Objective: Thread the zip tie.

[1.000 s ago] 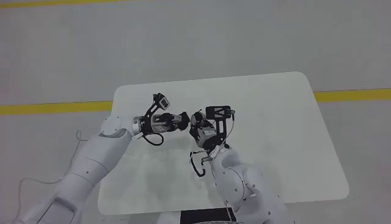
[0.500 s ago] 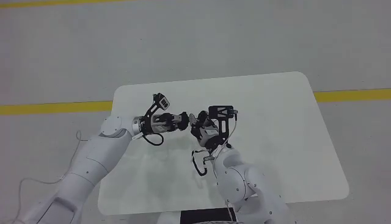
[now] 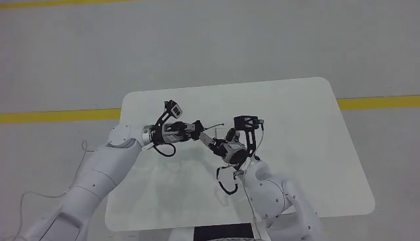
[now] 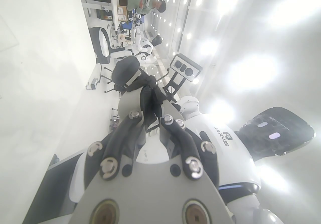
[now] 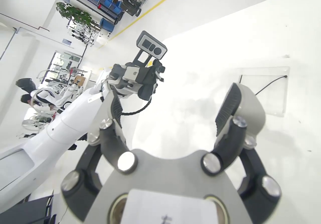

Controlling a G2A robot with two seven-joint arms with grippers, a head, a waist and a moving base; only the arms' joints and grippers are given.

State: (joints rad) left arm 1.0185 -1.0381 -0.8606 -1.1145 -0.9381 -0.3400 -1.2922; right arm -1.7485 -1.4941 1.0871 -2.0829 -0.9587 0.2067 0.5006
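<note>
Currently, top view: you have both arms over the left-centre part of the white bench point(image 3: 302, 109). The left arm comes in from the lower left corner of the frame, the right arm from the lower edge near centre. The left jaws sit just left of frame centre. The right jaws sit just below and to the right of them, near but apart.

The zip tie point(image 3: 211, 126) is a thin black strand. It runs rightward from just off the tips of the left jaws and ends in a small dark dot just above the right jaws in the frame. From above you cannot tell whether its left end is pinched or only passes under those tips.

Right wrist view: the right jaws are spread wide, with bare bench showing between the 2 ribbed pads. Beyond them the zip tie point(image 5: 270, 85) lies on a clear sheet point(image 5: 275, 107) flat on the bench. 1 finger hides one end of the strand.

Left wrist view: the left jaws are drawn together, pads meeting, with a dark knot-like shape at the tips. You cannot tell what that shape is.

A yellow floor stripe point(image 3: 59, 117) runs behind the bench at mid-left of the top view.
</note>
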